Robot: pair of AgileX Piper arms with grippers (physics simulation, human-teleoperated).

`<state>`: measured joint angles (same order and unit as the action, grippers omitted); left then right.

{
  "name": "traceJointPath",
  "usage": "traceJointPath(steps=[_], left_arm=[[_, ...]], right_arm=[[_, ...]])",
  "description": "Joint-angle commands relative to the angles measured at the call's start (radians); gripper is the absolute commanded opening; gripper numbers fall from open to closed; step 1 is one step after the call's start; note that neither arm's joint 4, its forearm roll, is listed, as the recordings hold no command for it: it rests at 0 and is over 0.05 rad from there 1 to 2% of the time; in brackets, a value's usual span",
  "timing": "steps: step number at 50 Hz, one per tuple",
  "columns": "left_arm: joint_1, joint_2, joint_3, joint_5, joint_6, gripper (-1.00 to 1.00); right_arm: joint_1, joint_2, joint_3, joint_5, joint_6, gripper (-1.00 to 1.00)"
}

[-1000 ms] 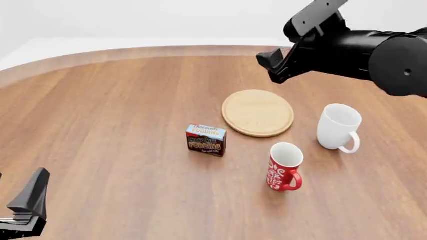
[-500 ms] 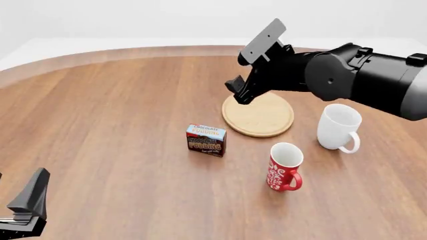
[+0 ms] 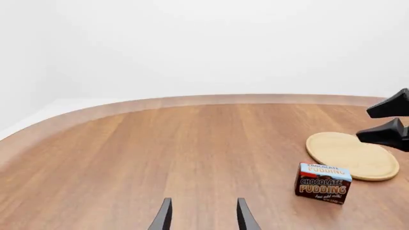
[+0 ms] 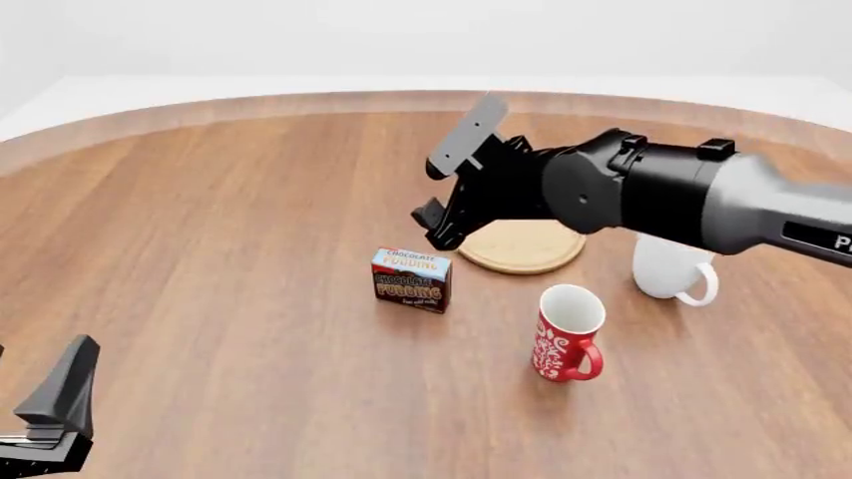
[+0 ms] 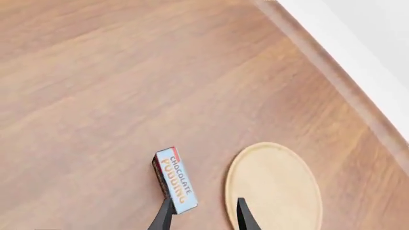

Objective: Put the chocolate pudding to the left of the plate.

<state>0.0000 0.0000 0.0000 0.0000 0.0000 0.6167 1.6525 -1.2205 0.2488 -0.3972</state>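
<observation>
The chocolate pudding (image 4: pixel 411 280) is a small brown carton with a light blue top, standing on the table just left of and nearer than the plate (image 4: pixel 528 248). The plate is a tan wooden disc, partly hidden by my right arm. My right gripper (image 4: pixel 434 226) is open and empty, hovering above the pudding's far right side at the plate's left edge. In the right wrist view the pudding (image 5: pixel 174 179) and plate (image 5: pixel 275 187) lie below the open gripper (image 5: pixel 203 218). My left gripper (image 4: pixel 60 404) is open and empty at the near left. The left wrist view shows the pudding (image 3: pixel 323 183) and plate (image 3: pixel 351 155).
A red patterned mug (image 4: pixel 569 332) stands near and right of the pudding. A white mug (image 4: pixel 675 273) stands right of the plate, partly behind my right arm. The table's curved far edge (image 4: pixel 333 100) runs across the back.
My right arm has swung left and down, from over the table's far right to just above the pudding at the plate's left edge. The pudding, mugs and left arm have not moved.
</observation>
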Motion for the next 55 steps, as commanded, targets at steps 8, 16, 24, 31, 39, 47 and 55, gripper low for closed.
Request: traceJointPath(steps=[8,16,24,31,39,47,55], left_arm=[[0.000,0.000,0.000,0.000,0.000,1.00],[0.000,0.000,0.000,0.000,0.000,1.00],[0.000,0.000,0.000,0.000,0.000,1.00],[0.000,0.000,0.000,0.000,0.000,1.00],[0.000,0.000,0.000,0.000,0.000,1.00],[0.000,0.000,0.000,0.000,0.000,1.00],[0.000,0.000,0.000,0.000,0.000,1.00]], right_arm=[[0.028,0.060,0.007,-0.030,0.019,1.00],[0.036,0.076,0.015,-0.046,0.028,1.00],[0.031,0.091,0.030,-0.064,0.035,1.00],[0.030,0.104,0.040,-0.078,0.042,1.00],[0.026,0.126,0.045,-0.092,0.047,1.00],[0.020,0.144,0.044,-0.101,0.048,1.00],[0.019,0.164,0.050,-0.119,0.058,1.00]])
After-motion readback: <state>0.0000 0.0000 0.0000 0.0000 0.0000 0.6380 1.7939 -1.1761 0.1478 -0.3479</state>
